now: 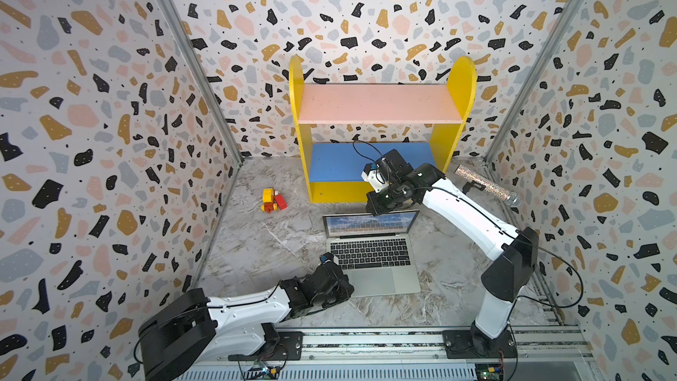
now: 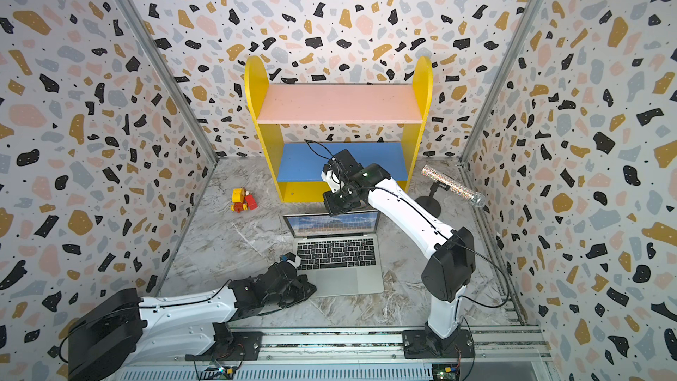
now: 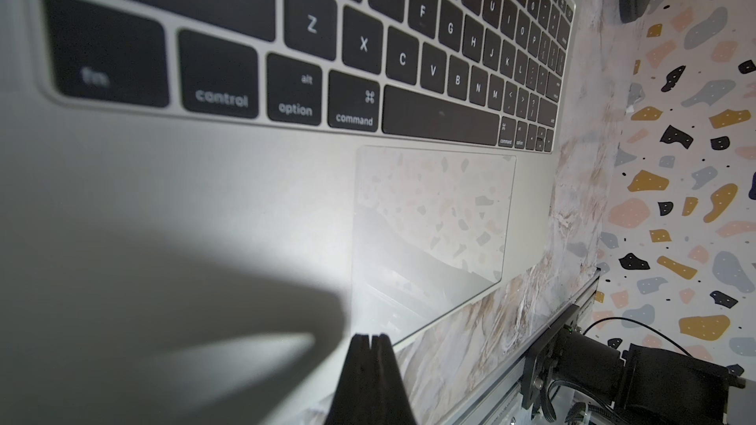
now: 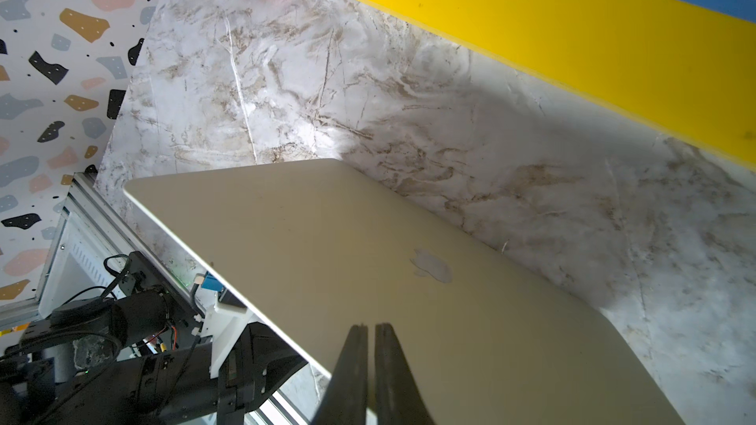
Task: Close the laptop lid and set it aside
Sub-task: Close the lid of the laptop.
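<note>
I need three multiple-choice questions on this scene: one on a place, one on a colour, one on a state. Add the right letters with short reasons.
1. Where is the toy relative to the shelf? A on top of it; B beside it, on the table; C behind it.
2. What colour is the lower shelf board? A blue; B green; C red.
3. How is the laptop lid? A shut flat; B raised, screen showing; C removed.
1 B: it lies on the marble. 2 A: blue in both top views. 3 B: its screen picture shows.

Left tool (image 3: 370, 338), right tool (image 4: 370, 326): jaws together.
</note>
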Motion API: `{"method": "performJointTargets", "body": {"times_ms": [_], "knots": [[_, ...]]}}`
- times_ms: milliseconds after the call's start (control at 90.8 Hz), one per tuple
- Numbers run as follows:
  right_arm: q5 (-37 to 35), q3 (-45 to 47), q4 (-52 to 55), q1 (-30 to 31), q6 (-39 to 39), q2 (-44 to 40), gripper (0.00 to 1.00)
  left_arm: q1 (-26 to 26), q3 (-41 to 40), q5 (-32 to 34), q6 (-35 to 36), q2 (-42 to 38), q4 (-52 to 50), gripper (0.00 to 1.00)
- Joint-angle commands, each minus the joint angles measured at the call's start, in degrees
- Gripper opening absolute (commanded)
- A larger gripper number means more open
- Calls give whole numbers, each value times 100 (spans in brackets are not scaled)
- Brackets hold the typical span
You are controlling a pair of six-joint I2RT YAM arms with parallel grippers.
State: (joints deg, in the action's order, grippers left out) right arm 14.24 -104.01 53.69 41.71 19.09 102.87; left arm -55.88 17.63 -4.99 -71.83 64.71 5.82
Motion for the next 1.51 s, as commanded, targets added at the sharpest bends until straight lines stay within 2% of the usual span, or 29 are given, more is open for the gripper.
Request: {"method": "performJointTargets", "body": {"times_ms": [0, 187, 429, 639, 958, 1277, 1498], "knots": [[9, 223, 402, 136, 71, -253, 11, 36, 9, 138, -25, -131, -109, 0], [-17, 576, 245, 212, 163, -442, 11, 34, 44, 430, 83, -799, -685, 0], [-51, 908, 130, 257, 264, -702, 10, 40, 486, 1000, 664, -2266, -2148, 0], [-53, 1088, 65, 309, 322, -836, 10, 40, 853, 1329, 1095, -3189, -2933, 0], [-103, 1242, 49, 373, 367, -985, 9, 39, 1531, 1588, 1663, -3614, -3724, 0], [-108, 1371, 55, 418, 427, -1112, 9, 36, 1676, 1807, 1742, -3815, -3969, 0], [-115, 1562, 12, 469, 490, -1243, 8, 33, 1821, 2187, 1760, -3995, -4325, 0]]}}
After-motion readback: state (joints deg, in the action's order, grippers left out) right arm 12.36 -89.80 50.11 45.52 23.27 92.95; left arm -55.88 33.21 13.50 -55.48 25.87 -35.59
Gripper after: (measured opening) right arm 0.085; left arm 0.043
